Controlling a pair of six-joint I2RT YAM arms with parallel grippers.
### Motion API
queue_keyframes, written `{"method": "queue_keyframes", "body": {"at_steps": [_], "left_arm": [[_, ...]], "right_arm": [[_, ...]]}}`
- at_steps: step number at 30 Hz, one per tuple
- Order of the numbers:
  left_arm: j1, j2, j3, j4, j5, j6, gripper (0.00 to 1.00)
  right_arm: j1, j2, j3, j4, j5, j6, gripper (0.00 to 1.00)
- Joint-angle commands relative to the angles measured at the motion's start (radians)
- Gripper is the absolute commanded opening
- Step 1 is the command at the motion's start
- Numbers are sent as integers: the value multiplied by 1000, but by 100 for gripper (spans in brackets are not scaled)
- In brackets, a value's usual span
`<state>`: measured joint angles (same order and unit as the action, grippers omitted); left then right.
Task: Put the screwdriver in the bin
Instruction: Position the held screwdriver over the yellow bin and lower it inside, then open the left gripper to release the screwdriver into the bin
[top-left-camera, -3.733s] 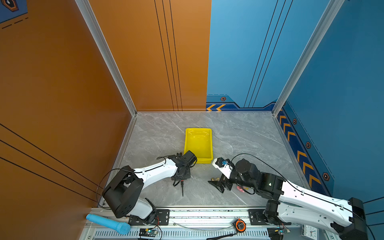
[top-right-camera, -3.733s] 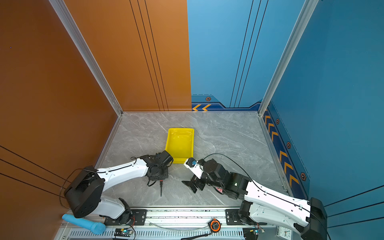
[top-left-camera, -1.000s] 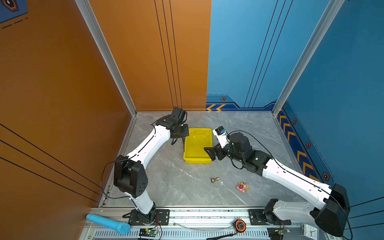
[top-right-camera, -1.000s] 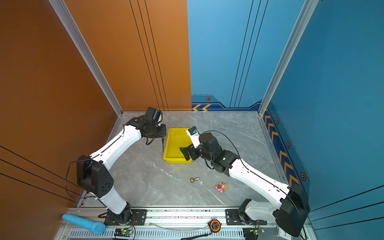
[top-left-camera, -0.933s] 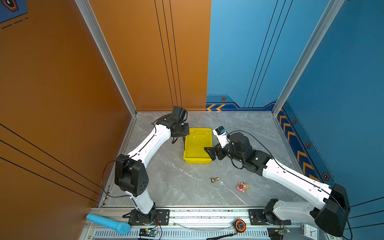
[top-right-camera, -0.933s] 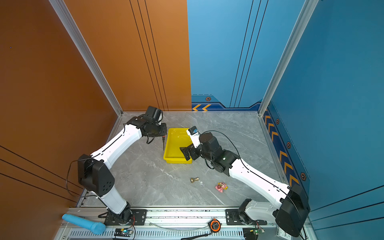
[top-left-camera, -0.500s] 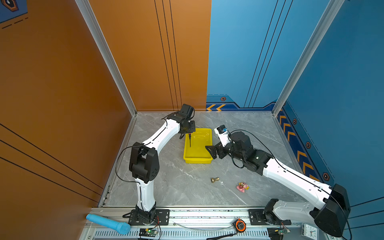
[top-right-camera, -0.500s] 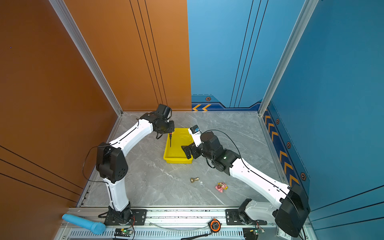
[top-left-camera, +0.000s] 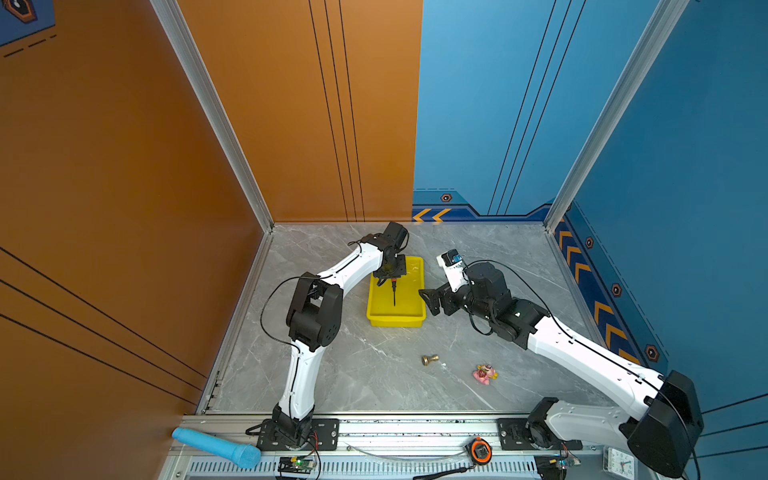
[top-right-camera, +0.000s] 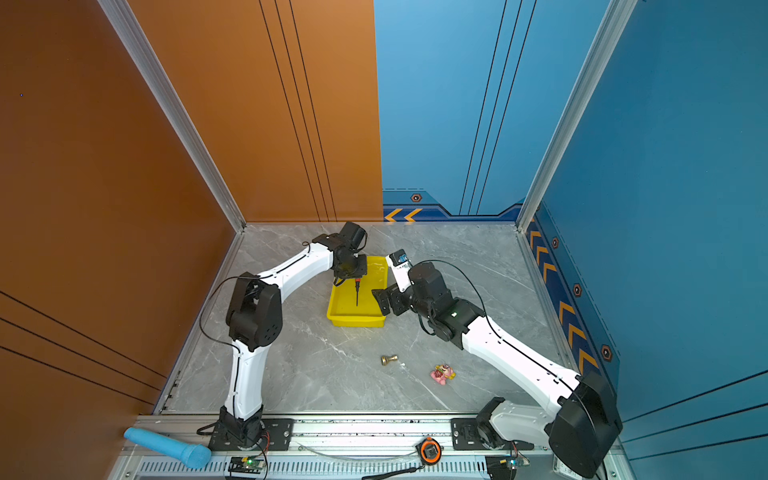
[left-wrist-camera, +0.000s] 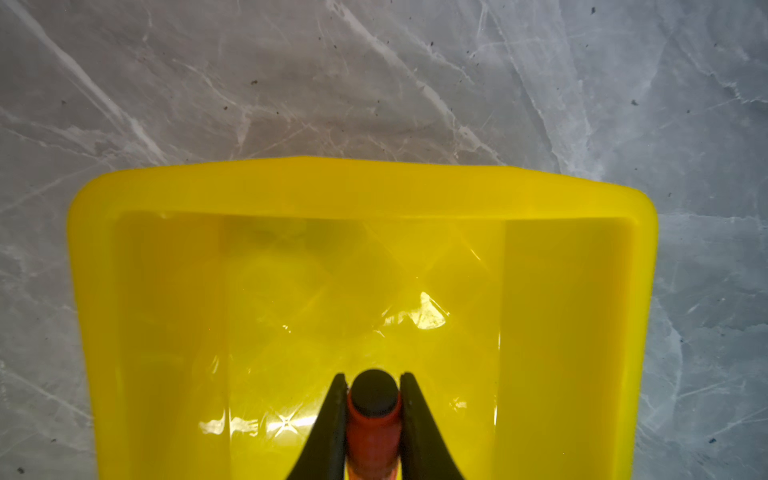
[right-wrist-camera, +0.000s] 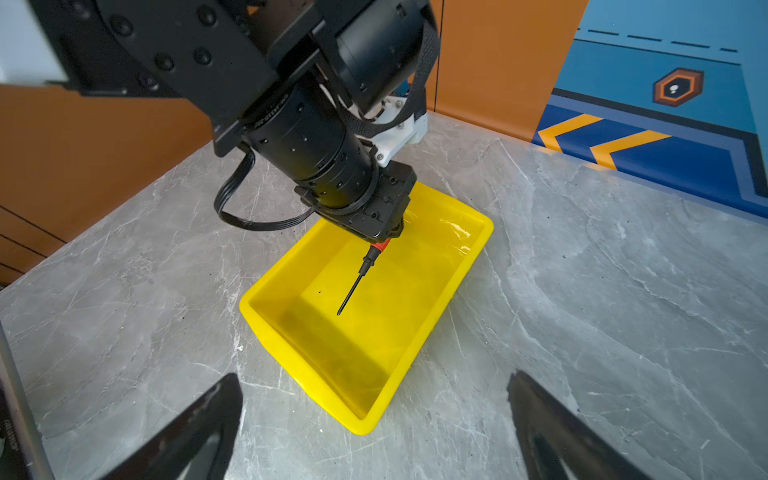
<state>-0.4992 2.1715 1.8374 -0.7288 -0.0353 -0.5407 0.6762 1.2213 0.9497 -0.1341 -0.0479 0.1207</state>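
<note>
Down on the grey marble tabletop (top-left-camera: 340, 374), a small brass knob-like piece (top-left-camera: 430, 359) lies on its side at about five o'clock from the middle. Just off at its four o'clock, apart from it, there's a little pink toy figure (top-left-camera: 484, 374). On the front rail: a light-blue microphone-shaped thing (top-left-camera: 216, 448) at seven o'clock, an orange tape measure (top-left-camera: 480, 451) near five.
</note>
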Motion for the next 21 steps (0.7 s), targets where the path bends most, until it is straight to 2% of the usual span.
{"method": "queue_keyframes", "body": {"at_steps": [1, 21], "left_arm": [[-10, 25, 34, -12, -6, -28, 0], [-33, 145, 68, -26, -53, -63, 0]], "right_arm": [[-16, -22, -16, 13, -7, 10, 100], [-37, -53, -54, 26, -28, 31, 100]]}}
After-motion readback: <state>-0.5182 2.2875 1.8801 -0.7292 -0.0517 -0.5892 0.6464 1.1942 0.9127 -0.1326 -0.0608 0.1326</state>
